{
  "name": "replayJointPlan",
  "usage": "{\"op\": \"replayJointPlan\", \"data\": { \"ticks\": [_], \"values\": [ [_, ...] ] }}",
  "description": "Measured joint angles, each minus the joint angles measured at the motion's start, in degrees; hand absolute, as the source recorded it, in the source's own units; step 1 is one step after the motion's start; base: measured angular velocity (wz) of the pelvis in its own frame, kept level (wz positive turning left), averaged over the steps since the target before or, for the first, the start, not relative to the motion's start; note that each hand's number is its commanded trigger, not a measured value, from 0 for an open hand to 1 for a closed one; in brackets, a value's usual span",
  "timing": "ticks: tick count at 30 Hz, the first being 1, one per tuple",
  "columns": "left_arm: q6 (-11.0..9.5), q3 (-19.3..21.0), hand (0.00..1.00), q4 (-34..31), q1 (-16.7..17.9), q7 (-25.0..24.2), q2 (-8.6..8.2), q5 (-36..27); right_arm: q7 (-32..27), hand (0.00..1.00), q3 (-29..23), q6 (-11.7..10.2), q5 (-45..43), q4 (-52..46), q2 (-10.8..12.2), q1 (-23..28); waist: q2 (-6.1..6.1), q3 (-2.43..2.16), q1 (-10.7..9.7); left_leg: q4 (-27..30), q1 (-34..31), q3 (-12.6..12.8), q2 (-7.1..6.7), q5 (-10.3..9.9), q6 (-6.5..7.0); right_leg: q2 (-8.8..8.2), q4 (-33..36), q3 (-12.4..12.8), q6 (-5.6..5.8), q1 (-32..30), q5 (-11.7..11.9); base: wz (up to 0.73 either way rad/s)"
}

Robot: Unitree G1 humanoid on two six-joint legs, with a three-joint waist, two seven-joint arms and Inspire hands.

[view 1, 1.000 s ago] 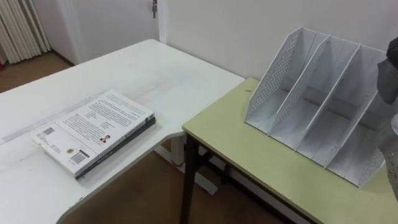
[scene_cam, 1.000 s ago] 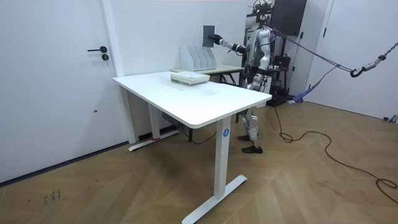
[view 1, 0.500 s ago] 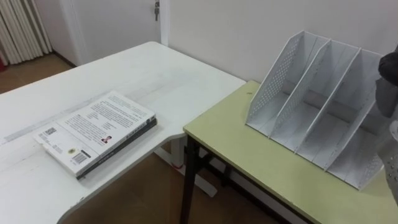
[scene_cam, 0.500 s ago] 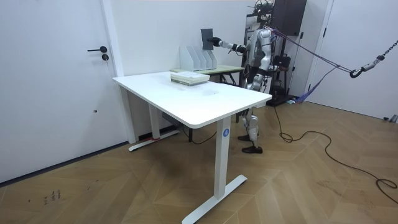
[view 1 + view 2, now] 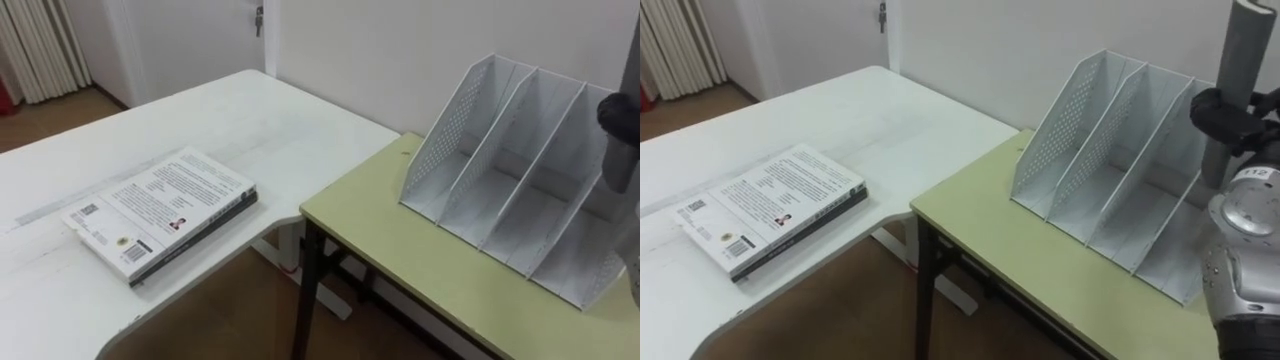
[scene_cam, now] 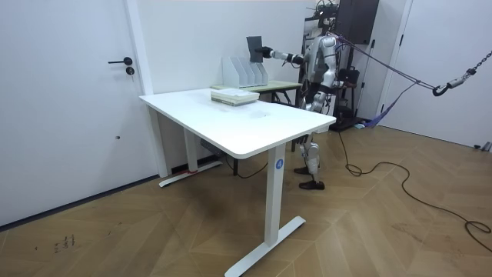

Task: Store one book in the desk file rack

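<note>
Right hand (image 5: 1222, 113): fingers curled round a grey book (image 5: 1247, 45), clamped on its lower half. The book stands upright, spine edge towards the robot's head, its upper end running out of the top of the right eye view. It hangs over the right end of the file rack (image 5: 1108, 150), above the tops of the dividers; contact between book and rack cannot be determined. In the room view the book (image 6: 254, 48) shows as a dark upright slab at the end of the outstretched right arm, just above the rack (image 6: 244, 71).

File rack: white, perforated side wall, slanted dividers forming four open compartments, all of them empty. It stands on a green table (image 5: 1040, 265) with dark legs, close to the wall.

White desk (image 5: 840, 110): adjoins the green table on the robot's left. A stack of two books (image 5: 770, 205) lies flat on it, pale cover on top, dark one beneath, well apart from the rack.

Robot position: upright at the green table, on the room view's right of the rack.
</note>
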Motion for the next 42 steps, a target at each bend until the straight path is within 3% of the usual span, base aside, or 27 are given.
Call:
{"op": "replayJointPlan", "data": {
  "ticks": [11,21,31,38,42],
  "values": [
    [1.34,0.33,0.00,-2.30,1.14,-0.42,0.16,0.09,1.76,1.00,0.00,0.24,2.46,1.92,-1.79,-0.83,0.10,-0.05,0.01,-0.01,-0.08,-0.02,0.01,0.00,0.00,0.03,0.05,0.04,0.00,-0.17,0.00,0.00],
    [1.72,0.73,0.00,-1.94,1.12,-0.91,0.51,0.03,1.06,1.00,0.62,2.51,4.58,2.15,-2.10,-2.44,-0.23,-0.15,-0.01,-0.08,0.27,-0.06,0.07,0.02,-0.02,0.12,0.27,0.01,-0.02,0.41,0.02,0.00],
    [0.07,1.15,0.00,-0.42,0.97,-0.29,0.62,-0.02,-6.01,1.00,1.56,4.44,1.69,-6.54,-2.13,-2.48,-0.82,-0.06,0.04,-0.54,0.91,0.19,0.04,0.05,0.00,0.19,0.40,0.34,-0.02,0.52,0.01,-0.01],
    [-1.64,1.15,0.00,0.13,0.97,-0.23,0.61,-0.06,-8.27,1.00,4.17,4.40,-7.43,-16.12,-2.15,-2.64,-0.92,-0.07,1.00,-0.48,1.06,0.22,0.04,0.04,0.00,0.22,0.41,0.50,-0.02,0.58,0.02,-0.01],
    [-2.03,1.20,0.00,0.11,0.96,-0.30,0.57,-0.05,-8.59,1.00,4.31,3.13,-9.28,-16.75,-2.15,-3.54,-0.94,-0.09,1.59,-0.34,1.02,0.10,0.04,0.04,0.01,0.17,0.38,0.27,-0.02,0.63,0.02,0.03]
  ]
}}
